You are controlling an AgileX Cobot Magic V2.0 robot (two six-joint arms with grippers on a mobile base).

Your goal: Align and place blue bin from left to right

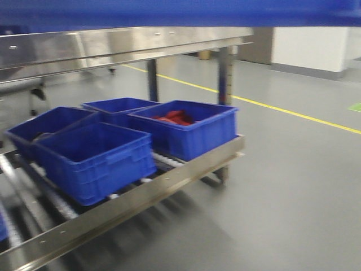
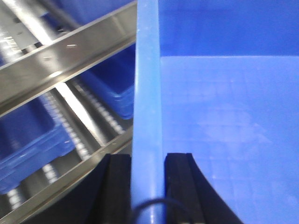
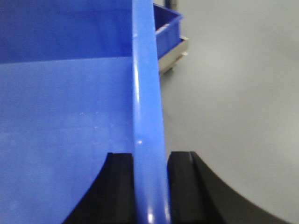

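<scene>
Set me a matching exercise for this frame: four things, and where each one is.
1 left tool
2 right tool
3 red items
4 yellow line

A on the grey floor
B inside the right-hand crate on the roller rack
C shut on the blue bin wall, bare floor alongside
D shut on the blue bin wall, roller rack alongside

Pairs: 1-D, 2-C, 3-B, 4-A

Industrial setting, factory or warehouse floor. Low stainless roller rack [image 1: 169, 182] at centre-left, with rollers between steel rails. It carries at least five blue plastic crates [image 1: 93, 161], and the one at centre holds something red [image 1: 175, 118]. Second steel tier [image 1: 113, 48] above, upper left. Smooth grey coated floor [image 1: 282, 192] with a yellow lane line [image 1: 293, 113] running diagonally at right. Plain white wall [image 1: 310, 48] with grey skirting, upper right.
</scene>
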